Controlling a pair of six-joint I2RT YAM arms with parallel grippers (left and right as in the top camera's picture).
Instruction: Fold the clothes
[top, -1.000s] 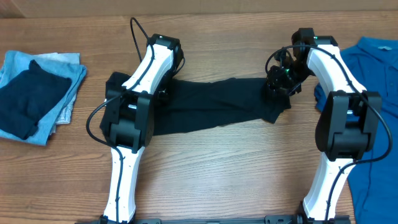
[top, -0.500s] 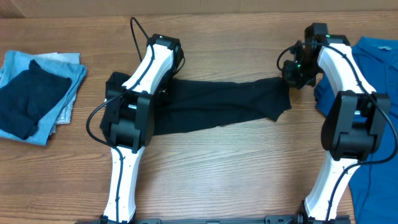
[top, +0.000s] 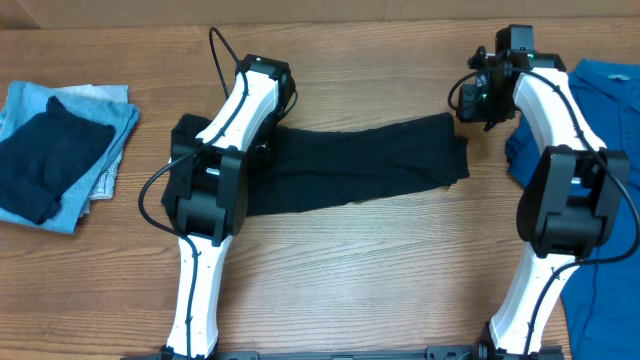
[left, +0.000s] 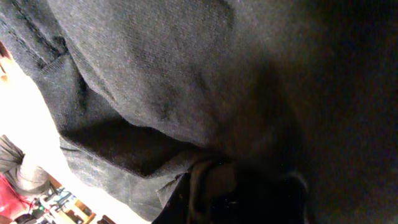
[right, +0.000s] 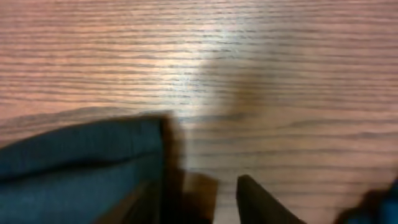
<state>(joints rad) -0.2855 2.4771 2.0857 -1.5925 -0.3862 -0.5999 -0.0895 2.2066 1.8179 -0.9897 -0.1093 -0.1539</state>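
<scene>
— How many garments, and how many arms?

— Two arms. One black shirt (top: 360, 160) lies stretched in a long band across the middle of the table (top: 380, 270). One blue shirt (top: 610, 100) is spread well off its right end. Just off its left end sits one pile: a dark navy piece (top: 45, 160) on top of pale blue cloth (top: 110, 140), whose layers I cannot count.

— How are the arms posed?

— The left arm (top: 225, 130) reaches forward over the black shirt's left end and covers it from above. The right arm (top: 545, 110) reaches forward too, with its wrist turned in toward the shirt's upper right corner.

— And the grippers?

— The left gripper (left: 249, 193) is clamped tight, with black fabric bunched around its fingers and filling the wrist view. The right gripper (right: 202, 199) has its jaws parted over bare wood, just beyond the black shirt's right end. It holds nothing. A dark bluish cloth edge lies beside its fingers, and I cannot tell which garment that is.
</scene>
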